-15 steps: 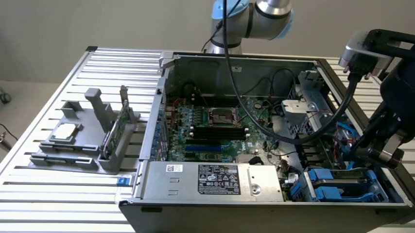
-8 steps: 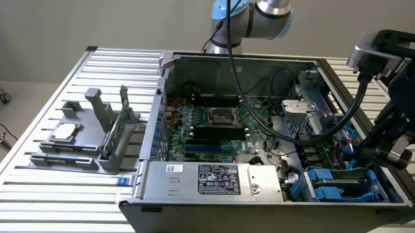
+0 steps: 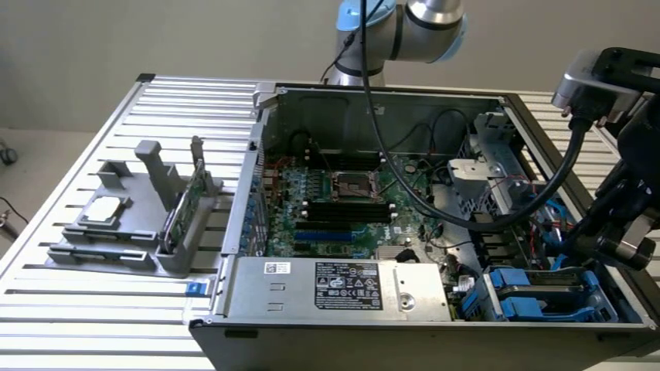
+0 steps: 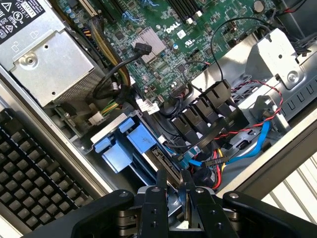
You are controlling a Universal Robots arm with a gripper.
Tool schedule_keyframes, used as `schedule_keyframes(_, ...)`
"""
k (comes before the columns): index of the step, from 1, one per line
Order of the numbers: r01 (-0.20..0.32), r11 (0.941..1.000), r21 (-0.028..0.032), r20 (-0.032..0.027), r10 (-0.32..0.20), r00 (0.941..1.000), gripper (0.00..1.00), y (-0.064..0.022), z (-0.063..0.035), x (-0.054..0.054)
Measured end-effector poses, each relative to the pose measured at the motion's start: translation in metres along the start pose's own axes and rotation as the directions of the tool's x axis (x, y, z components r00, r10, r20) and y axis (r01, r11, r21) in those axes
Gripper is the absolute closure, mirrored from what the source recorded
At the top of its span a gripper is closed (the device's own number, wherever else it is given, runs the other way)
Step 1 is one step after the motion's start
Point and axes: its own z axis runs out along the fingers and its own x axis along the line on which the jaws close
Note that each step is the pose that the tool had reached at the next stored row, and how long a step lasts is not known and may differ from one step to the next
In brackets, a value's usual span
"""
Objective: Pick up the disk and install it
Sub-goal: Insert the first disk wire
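Note:
The disk (image 3: pixel 518 284), a grey drive in a blue plastic carrier, sits in the drive bay at the near corner of the open computer case, on the exterior view's right. In the wrist view its blue carrier (image 4: pixel 133 144) lies at my fingertips, among black and coloured cables. My gripper (image 4: pixel 174 186) is at that corner of the case (image 3: pixel 608 246). Its fingers (image 4: pixel 161 184) stand a narrow gap apart. It is most likely gripping the carrier.
The case holds a motherboard (image 3: pixel 345 201), a silver power supply (image 3: pixel 341 287) and loose red, blue and black cables (image 4: pixel 237 139) around the bay. A grey tray (image 3: pixel 113 247) on the exterior view's left carries a small silver chip (image 3: pixel 105 209) and an upright green card (image 3: pixel 188 202). A black keyboard (image 4: pixel 29 173) lies beside the case.

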Motion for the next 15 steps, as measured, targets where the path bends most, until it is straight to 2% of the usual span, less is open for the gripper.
schedule_keyframes(15, -0.002, 1.0, 0.0002, 0.0, 0.002, 1.0, 0.75, 0.0002, 0.0, -0.0003)
